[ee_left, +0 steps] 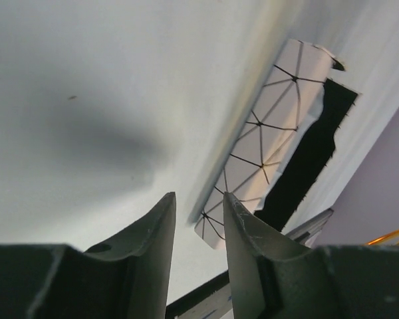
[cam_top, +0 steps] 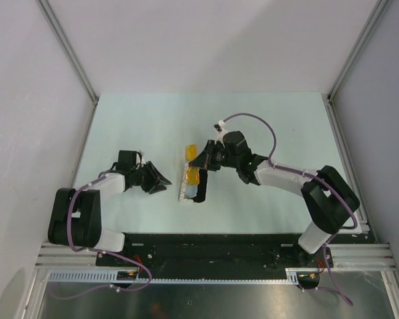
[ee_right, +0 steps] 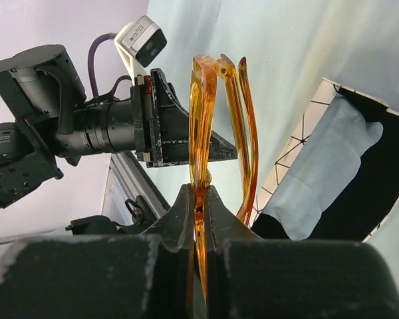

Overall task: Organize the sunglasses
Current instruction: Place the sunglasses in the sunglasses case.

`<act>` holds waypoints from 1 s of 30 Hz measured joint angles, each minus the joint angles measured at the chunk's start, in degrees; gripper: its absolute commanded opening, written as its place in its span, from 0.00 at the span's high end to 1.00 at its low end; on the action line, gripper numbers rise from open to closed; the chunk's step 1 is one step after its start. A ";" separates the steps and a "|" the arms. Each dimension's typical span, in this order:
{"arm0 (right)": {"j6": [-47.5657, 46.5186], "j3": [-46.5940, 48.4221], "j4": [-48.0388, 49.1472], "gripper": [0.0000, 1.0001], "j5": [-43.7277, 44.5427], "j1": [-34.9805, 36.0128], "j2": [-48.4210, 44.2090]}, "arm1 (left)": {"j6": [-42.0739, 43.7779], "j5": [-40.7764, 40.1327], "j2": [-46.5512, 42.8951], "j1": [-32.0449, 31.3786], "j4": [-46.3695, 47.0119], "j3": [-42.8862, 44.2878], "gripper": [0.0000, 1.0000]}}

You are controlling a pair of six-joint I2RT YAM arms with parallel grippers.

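Note:
The sunglasses [cam_top: 192, 163], with their orange translucent frame [ee_right: 202, 113], hang folded just above the open white case [cam_top: 189, 192]. My right gripper [cam_top: 207, 161] is shut on the frame, pinching it between its fingertips [ee_right: 198, 191]. The case shows a black triangle-line pattern [ee_left: 268, 136] and a black lining [ee_right: 362, 199], with a blue-grey cloth [ee_right: 329, 166] lying inside. An orange sliver of the sunglasses [ee_left: 392, 235] peeks in at the right edge of the left wrist view. My left gripper [cam_top: 161, 181] sits left of the case, its jaws [ee_left: 198, 197] apart with nothing between them.
The pale green table [cam_top: 279, 126] is fenced by white walls with metal posts. A black rail [cam_top: 206, 242] runs along the near edge. My left arm's wrist and camera [ee_right: 86, 126] face the right gripper across the case.

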 measured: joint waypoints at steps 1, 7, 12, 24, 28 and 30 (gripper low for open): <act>0.44 -0.48 1.01 1.00 0.09 0.09 0.42 | -0.13 -0.33 0.52 0.00 -0.09 0.00 0.62; 3.21 -2.69 4.98 1.00 1.46 1.05 4.31 | -1.31 -0.37 5.42 -0.87 0.07 0.26 0.62; 5.11 -2.82 7.08 1.00 2.32 1.55 6.91 | -2.36 2.05 9.29 -2.58 1.36 2.51 0.63; 7.48 -2.86 6.29 1.00 3.61 1.73 7.04 | -2.56 2.21 9.99 -3.54 2.19 2.89 0.65; 8.09 -2.86 6.03 1.00 3.56 1.73 7.58 | -2.56 1.99 10.01 -3.87 2.32 2.89 0.65; 8.57 -2.86 5.86 1.00 3.43 1.73 8.02 | -2.56 1.90 10.01 -4.02 2.38 2.89 0.65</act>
